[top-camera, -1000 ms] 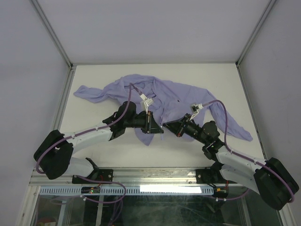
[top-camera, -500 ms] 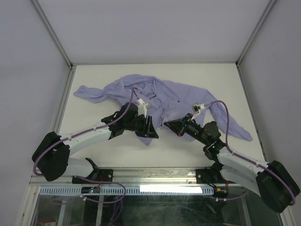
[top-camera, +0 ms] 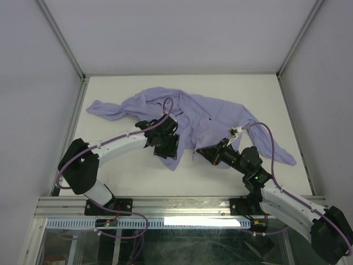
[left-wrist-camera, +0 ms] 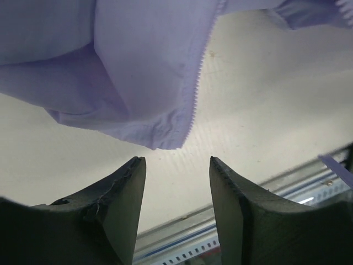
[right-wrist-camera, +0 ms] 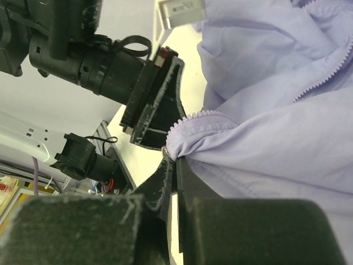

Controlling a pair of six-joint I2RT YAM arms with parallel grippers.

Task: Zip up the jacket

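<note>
The lavender jacket (top-camera: 215, 118) lies crumpled and unzipped across the middle of the white table. My left gripper (top-camera: 168, 146) hovers over its lower front corner. In the left wrist view that gripper (left-wrist-camera: 176, 165) is open and empty, with the hem corner (left-wrist-camera: 160, 132) and its zipper teeth (left-wrist-camera: 197, 72) just beyond the fingertips. My right gripper (top-camera: 199, 153) sits at the other front edge. It is shut (right-wrist-camera: 175, 157) on a bunched fold of the jacket (right-wrist-camera: 276, 110) beside the zipper teeth (right-wrist-camera: 201, 116), close to the left gripper (right-wrist-camera: 160, 105).
The table's (top-camera: 138, 182) front metal rail (top-camera: 182, 205) runs just behind both arm bases. Grey enclosure walls (top-camera: 33, 110) stand on the left, right and back. One sleeve (top-camera: 105, 109) trails left and another (top-camera: 278, 149) right.
My left gripper has opened and let go of the jacket's hem, and its arm has swung down over the fabric. The right gripper, still shut, has slid a little toward the front.
</note>
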